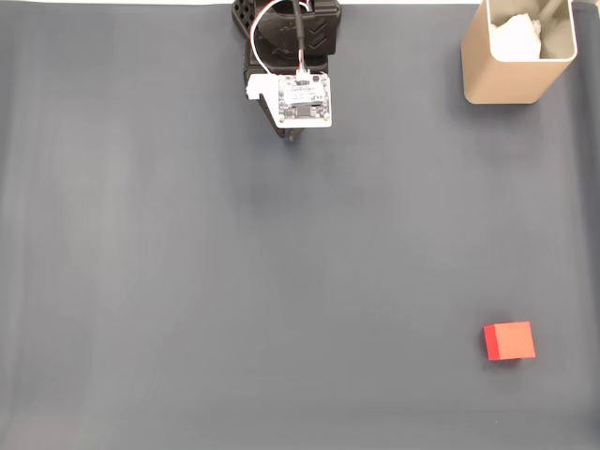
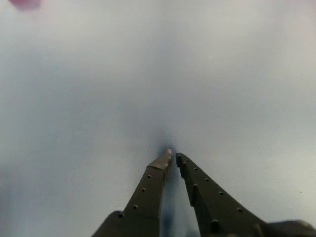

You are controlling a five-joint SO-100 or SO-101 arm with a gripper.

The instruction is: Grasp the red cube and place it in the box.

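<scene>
Nothing is grasped yet: the claw [image 2: 172,157], tips nearly together and empty, sits at top centre of the fixed view. The cube [image 1: 509,340] lies lower right, the box [image 1: 511,56] upper right. Next: reach toward the cube and open.

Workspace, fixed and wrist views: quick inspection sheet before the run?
Surface: dark grey mat, smooth, covers the table.
Red cube: lower right in the fixed view, flat on the mat, standing free.
Box: upper right corner, upright, something white and crumpled inside.
Clutter: nothing seen.
Tool: at top centre in the fixed view, far from the cube; fingertips nearly together, holding nothing, just above the mat in the wrist view.
Cables: red and white wires loop to the white board on the arm.
Surroundings: pale strip along the mat's top edge.
</scene>
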